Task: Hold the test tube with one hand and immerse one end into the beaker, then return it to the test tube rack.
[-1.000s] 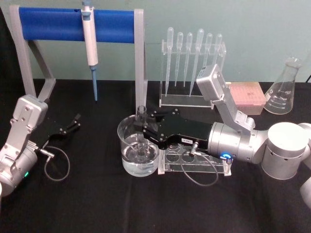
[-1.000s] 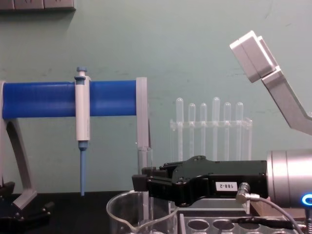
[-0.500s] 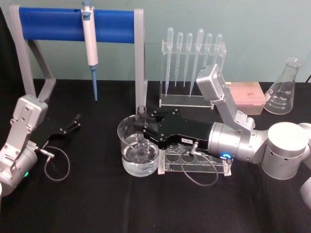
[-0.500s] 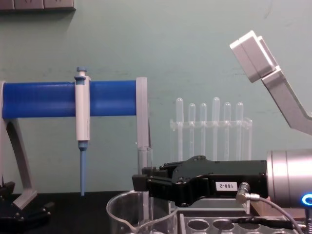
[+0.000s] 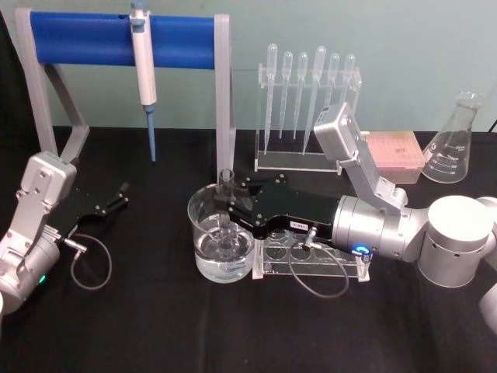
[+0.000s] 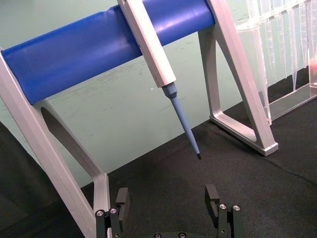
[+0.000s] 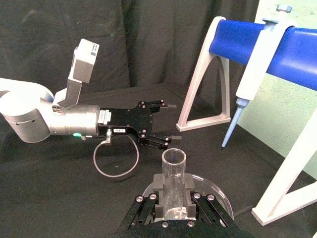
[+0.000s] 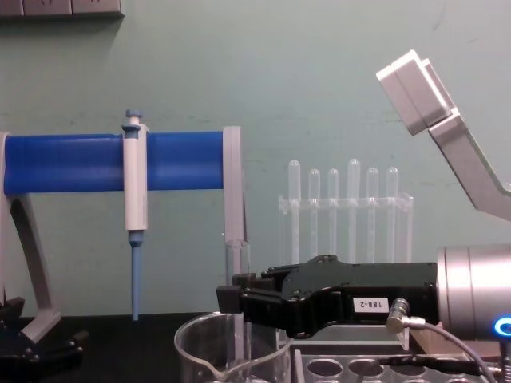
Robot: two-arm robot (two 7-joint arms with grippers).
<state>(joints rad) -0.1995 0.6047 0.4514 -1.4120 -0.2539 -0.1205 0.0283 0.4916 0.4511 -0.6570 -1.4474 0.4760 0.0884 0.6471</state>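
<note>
The right end effector [image 5: 227, 208] reaches in from the right, low over the black bench [image 5: 155, 326], its jaws clamped on the test tube [image 5: 226, 181]. The tube stands upright inside the beaker [image 5: 202, 233], and its flared rim pokes up above the black fingers. Its lower end is down in the clear liquid at the bottom of the beaker. In the right wrist view the tube [image 7: 174, 174] sits squarely between the two fingers, with the beaker's rim [image 7: 218, 191] curving round below it. From the chest the tube [image 8: 236, 257] rises just above the jaws, over the beaker's spout [image 8: 201, 353].

The clear test tube rack [image 5: 314, 263] lies just right of the beaker, touching or nearly touching it, under the right arm's wrist.

Over on the left, the left end effector [image 5: 118, 196] rests low near the bench, well apart from the beaker, fingers spread wide with nothing between them. Its own camera shows the two fingertips [image 6: 212, 194] apart, facing the white-and-blue pipettor [image 6: 148, 42] that hangs on the blue-barred stand [image 6: 79, 52].
</note>
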